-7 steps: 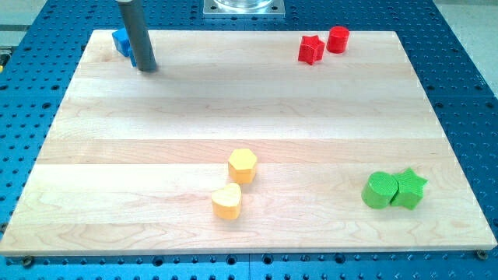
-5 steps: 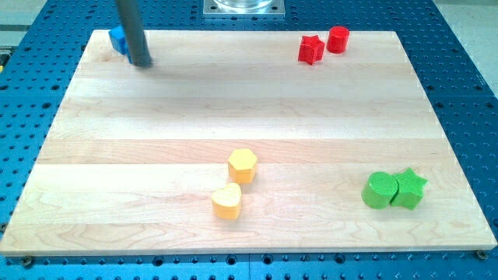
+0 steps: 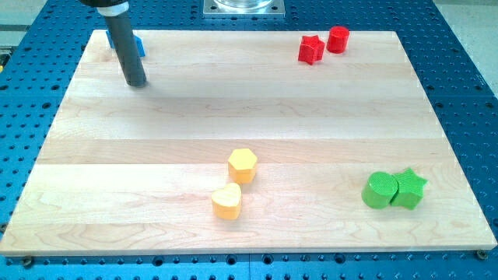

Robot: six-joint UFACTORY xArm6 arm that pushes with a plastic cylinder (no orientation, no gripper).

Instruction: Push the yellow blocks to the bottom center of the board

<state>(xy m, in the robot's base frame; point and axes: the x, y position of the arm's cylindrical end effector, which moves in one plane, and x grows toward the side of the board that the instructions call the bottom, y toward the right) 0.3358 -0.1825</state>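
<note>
The arm carries no claw at all, so there is no open or closed state to report; it ends in a dark rod whose tip rests on the tabletop far out toward 11 o'clock, just in front of a blue block that the rod partly hides. The tip is well apart from both yellow blocks.

The yellow hexagon block sits a little below the middle of the tabletop, and the yellow heart-shaped block lies just beside it toward 7 o'clock, close to touching. Both already sit in the 6 o'clock half, slightly toward 9 o'clock of centre.

They look like small, rigid, light plastic pieces that should slide easily on the smooth wood and may spin if struck off-centre. Contact would best be made on the hexagon's 12 o'clock face, square on, so it bears against the heart.

A red star and red cylinder sit at 1 o'clock; a green cylinder and green star at 4 o'clock.
</note>
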